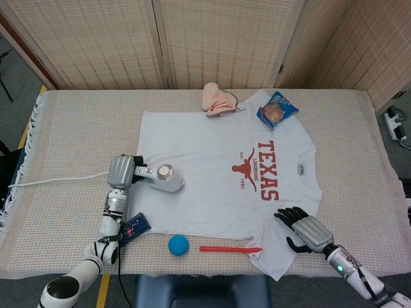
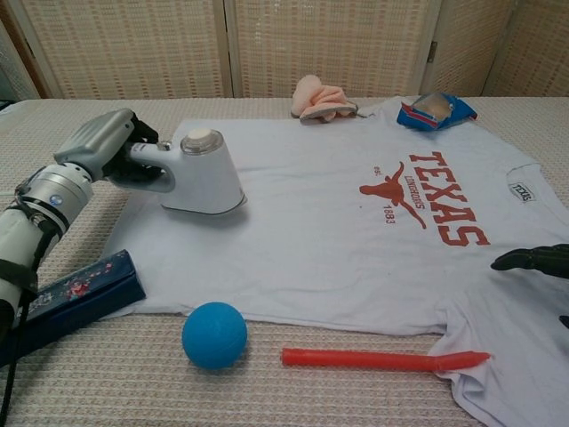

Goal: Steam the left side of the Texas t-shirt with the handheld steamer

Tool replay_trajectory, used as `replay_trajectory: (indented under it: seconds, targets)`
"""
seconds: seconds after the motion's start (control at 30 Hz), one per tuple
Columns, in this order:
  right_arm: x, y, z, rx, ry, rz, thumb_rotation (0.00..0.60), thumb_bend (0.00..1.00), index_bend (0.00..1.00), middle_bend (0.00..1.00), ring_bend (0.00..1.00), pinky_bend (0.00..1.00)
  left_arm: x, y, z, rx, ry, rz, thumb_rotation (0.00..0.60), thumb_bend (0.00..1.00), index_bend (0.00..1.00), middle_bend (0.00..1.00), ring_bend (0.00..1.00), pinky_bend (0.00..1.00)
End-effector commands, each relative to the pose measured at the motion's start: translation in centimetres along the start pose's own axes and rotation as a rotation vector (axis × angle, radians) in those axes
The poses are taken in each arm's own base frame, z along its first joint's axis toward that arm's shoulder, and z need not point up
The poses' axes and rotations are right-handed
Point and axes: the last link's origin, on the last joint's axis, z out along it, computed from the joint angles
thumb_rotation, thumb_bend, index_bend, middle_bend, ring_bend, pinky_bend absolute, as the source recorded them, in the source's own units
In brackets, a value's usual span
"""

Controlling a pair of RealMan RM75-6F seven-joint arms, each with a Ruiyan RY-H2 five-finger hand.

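Woven folding screen (image 1: 212, 38) behind — grey floor (image 1: 16, 96) alongside.
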Motion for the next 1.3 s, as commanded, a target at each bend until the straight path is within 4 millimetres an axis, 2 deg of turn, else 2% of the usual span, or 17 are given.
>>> replay_trajectory:
  seconds: [0.03, 0.2, 0.37, 0.53, 0.7, 0.9, 1.07, 1.3]
  targets:
    - [0.0, 0.1, 0.0, -0.003, 0.0, 0.002, 0.403, 0.61, 0.0, 0.02, 0.0, 0.0, -1.2, 2.3, -0.2, -0.048, -0.02, 0.007, 0.6, 0.31, 0.89, 0.98, 0.83, 0.65]
    - [-0.1, 0.1, 0.0, -0.003, -0.001, 0.004, 0.401, 0.61, 0.0, 0.02, 0.0, 0.0, -2.2, 3.8, -0.7, -0.096, -0.026, 0.071, 0.6, 0.31, 0.89, 0.98, 0.83, 0.65]
    - [-0.1, 0.0, 0.0, -0.002, 0.0, 0.005, 0.402, 0.61, 0.0, 0.02, 0.0, 0.0, -2.5, 3.7, -1.2, -0.139, -0.042, 0.154, 0.6, 0.31, 0.89, 0.98, 0.82, 0.65]
    - [-0.2, 0.0, 0.0, -0.002, -0.002, 0.005, 0.405, 0.61, 0.0, 0.02, 0.0, 0.0, -1.4, 2.0, -0.2, -0.085, -0.027, 0.187, 0.6, 0.31, 0.89, 0.98, 0.82, 0.65]
    - [-0.2, -0.1, 0.1, -0.001, 0.0, 0.008, 0.403, 0.61, 0.0, 0.02, 0.0, 0.0, 0.2, -0.7, 1.0, 0.066, 0.013, 0.154, 0.6, 0.31, 0.89, 0.98, 0.82, 0.64]
    - [-0.3, -0.2, 0.2, -0.002, -0.005, 0.003, 0.401, 0.61, 0.0, 0.02, 0.0, 0.0, 0.9, -3.0, 1.0, 0.183, 0.021, 0.112, 0.6, 0.31, 0.89, 0.98, 0.82, 0.64]
    - [-0.1, -0.3, 0.2, 0.001, -0.004, -0.001, 0.401, 0.61, 0.0, 0.02, 0.0, 0.0, 0.4, -3.6, -0.1, 0.167, -0.006, 0.118, 0.6, 0.32, 0.89, 0.98, 0.82, 0.64]
    - [-0.1, -0.4, 0.1, -0.001, -0.004, -0.004, 0.402, 0.61, 0.0, 0.02, 0.0, 0.0, -0.2, -3.3, -1.6, 0.07, -0.027, 0.136, 0.6, 0.31, 0.89, 0.98, 0.82, 0.64]
